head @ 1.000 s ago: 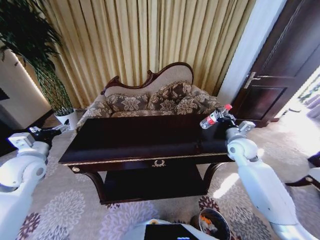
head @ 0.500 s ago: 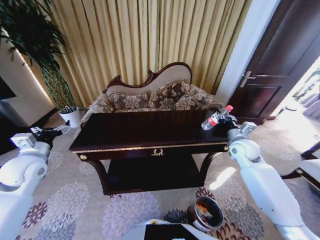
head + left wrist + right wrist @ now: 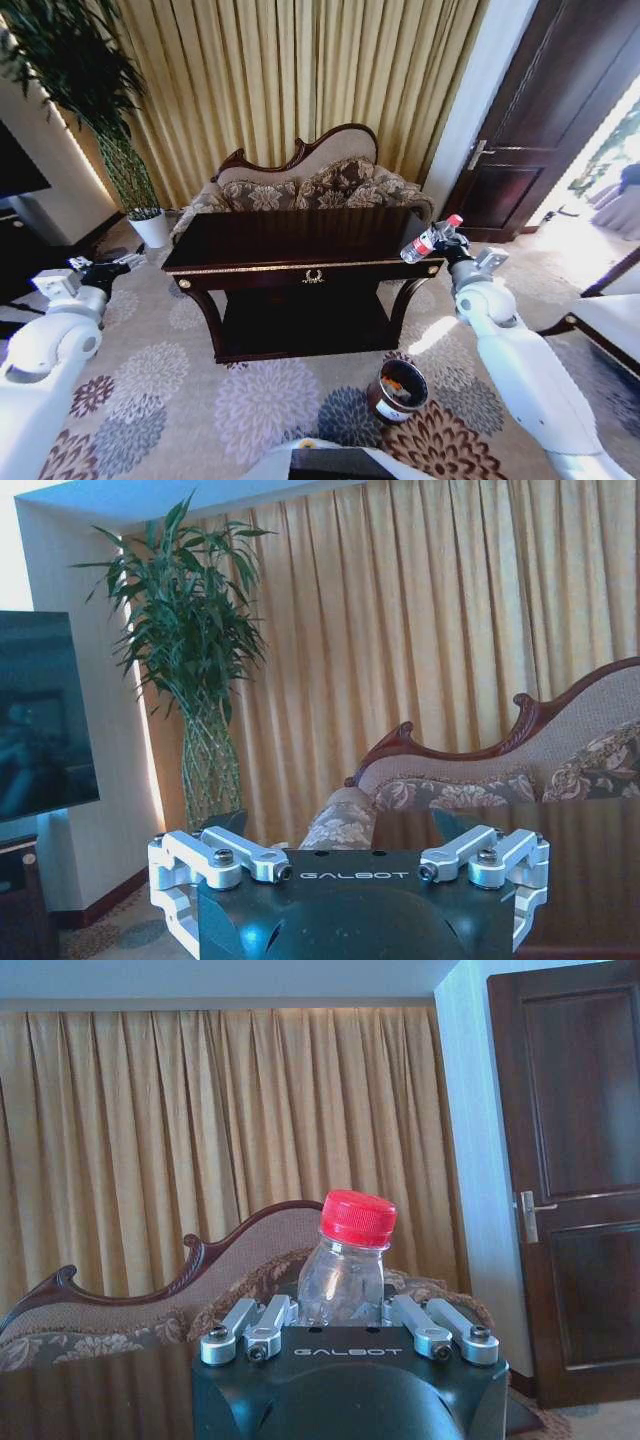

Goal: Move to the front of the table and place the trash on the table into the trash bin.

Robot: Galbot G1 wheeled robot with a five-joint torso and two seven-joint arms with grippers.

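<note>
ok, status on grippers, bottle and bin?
Right gripper shut on bottle, past table end. Left gripper open, idle. Trash bin on floor, nothing blocking.

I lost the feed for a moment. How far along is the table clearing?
Done: orange scraps already lie in the trash bin, and the table top looks bare. In hand: the right claw grips the clear bottle with its red cap above the table's right end. Left: dropping the bottle into the bin. The left claw waits open, left of the table.

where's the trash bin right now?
In the head view, the trash bin stands on the floral carpet, in front of the table toward its right leg, below and left of the right gripper, which holds the bottle.
</note>
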